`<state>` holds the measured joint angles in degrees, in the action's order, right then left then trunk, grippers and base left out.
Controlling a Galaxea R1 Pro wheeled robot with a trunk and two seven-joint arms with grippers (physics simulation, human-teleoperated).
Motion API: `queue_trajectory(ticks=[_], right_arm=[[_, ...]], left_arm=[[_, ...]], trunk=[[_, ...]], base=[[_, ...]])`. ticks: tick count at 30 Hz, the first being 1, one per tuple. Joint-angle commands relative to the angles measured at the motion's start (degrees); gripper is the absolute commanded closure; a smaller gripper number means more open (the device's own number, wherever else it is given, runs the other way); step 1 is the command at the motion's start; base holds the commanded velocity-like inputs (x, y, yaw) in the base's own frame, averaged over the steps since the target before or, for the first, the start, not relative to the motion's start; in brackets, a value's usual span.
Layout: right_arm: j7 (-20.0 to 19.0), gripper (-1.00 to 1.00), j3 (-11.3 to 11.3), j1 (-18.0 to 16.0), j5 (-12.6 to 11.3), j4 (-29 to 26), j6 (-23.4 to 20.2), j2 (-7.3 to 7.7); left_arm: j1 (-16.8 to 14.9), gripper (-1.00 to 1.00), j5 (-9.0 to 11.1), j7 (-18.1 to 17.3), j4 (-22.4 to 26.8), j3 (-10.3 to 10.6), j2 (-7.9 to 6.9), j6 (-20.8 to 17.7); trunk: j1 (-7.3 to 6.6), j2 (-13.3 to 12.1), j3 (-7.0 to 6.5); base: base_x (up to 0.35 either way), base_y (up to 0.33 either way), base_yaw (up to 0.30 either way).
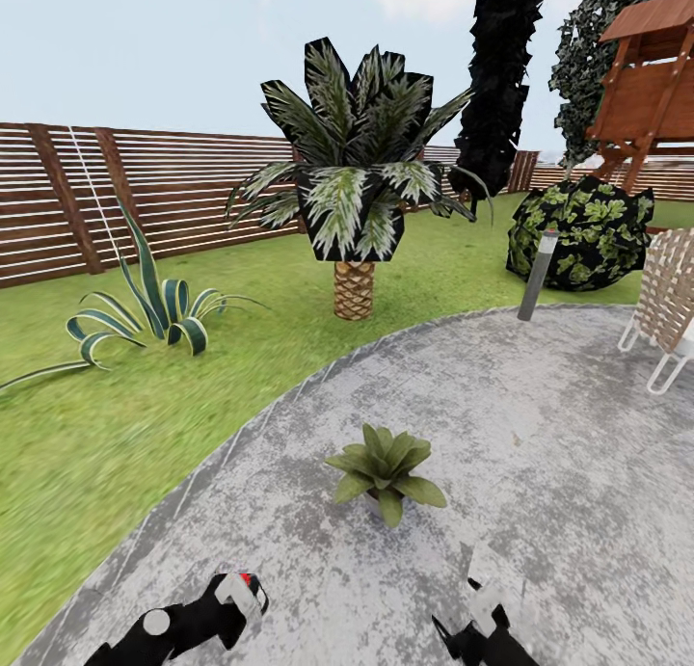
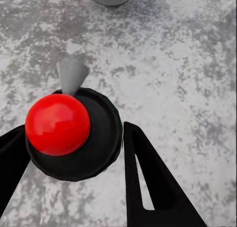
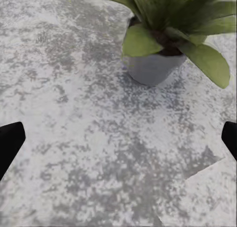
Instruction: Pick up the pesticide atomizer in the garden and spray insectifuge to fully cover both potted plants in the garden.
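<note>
The robot is standing on the paved circle [image 1: 540,425] of the garden, both arms showing low in the head view. A potted plant [image 1: 385,467] is sitting on the paving ahead of the robot, well in from the curved edge where the stone is meeting the lawn [image 1: 116,396]. In the right wrist view the same plant, its grey pot [image 3: 152,69] resting on the paving, is lying just beyond the right gripper [image 3: 118,143], whose dark fingertips [image 3: 10,140] are standing wide apart with nothing between them.

The left gripper [image 2: 74,153] is gripping the pesticide atomizer [image 2: 74,133] between its two black fingers [image 2: 148,177], which are pressing in on either side of the bottle's round dark body. A red cap is topping the bottle and a pale grey nozzle is pointing out over the paving. In the head view the bottle's red and white tip is showing at the left gripper [image 1: 241,594], near the circle's near-left edge.

Beyond the paving, a palm [image 1: 354,213] and a striped agave [image 1: 154,309] are growing on the lawn before a brown slatted fence [image 1: 145,194]. A grey bollard light [image 1: 538,276] is standing at the circle's far edge.
</note>
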<state>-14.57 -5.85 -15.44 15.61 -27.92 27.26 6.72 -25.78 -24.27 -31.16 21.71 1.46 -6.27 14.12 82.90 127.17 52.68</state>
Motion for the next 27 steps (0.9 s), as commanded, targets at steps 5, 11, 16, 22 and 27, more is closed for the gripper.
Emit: queue_trajectory(ticks=[5,11,16,22,27], right_arm=[[-5.34,-1.0,-0.15,-5.07,4.36,-0.57,-4.12,-1.48],[-4.68,-1.0,0.61,-5.81,3.64,-0.87,-2.51,-2.03],[-3.11,-1.0,0.02,-5.83,2.34,-0.85,-2.01,-2.09],[-5.06,-1.0,-1.93,-5.97,4.31,-1.75,-2.0,-2.15],[-6.67,-1.0,-2.72,-6.97,5.88,-2.89,-2.03,-2.18]], left_arm=[[-2.68,1.0,-2.46,-4.15,1.16,1.4,0.09,-3.2],[-1.35,1.0,-1.87,-3.51,1.14,0.86,-0.28,-1.88],[-1.32,1.0,-2.41,-2.81,1.19,1.22,-0.02,-1.65],[-2.13,1.0,-4.43,-4.3,1.26,3.21,0.28,-1.97],[-3.76,1.0,-5.94,-5.92,1.32,4.58,0.5,-2.37]], trunk=[[-0.02,0.02,0.04],[-0.02,0.02,0.04],[-0.02,0.02,0.04],[-0.02,0.02,0.04],[-0.02,0.02,0.04]], base=[[0.0,0.0,0.0],[0.0,0.0,0.0],[0.0,0.0,0.0],[0.0,0.0,0.0],[0.0,0.0,0.0]])
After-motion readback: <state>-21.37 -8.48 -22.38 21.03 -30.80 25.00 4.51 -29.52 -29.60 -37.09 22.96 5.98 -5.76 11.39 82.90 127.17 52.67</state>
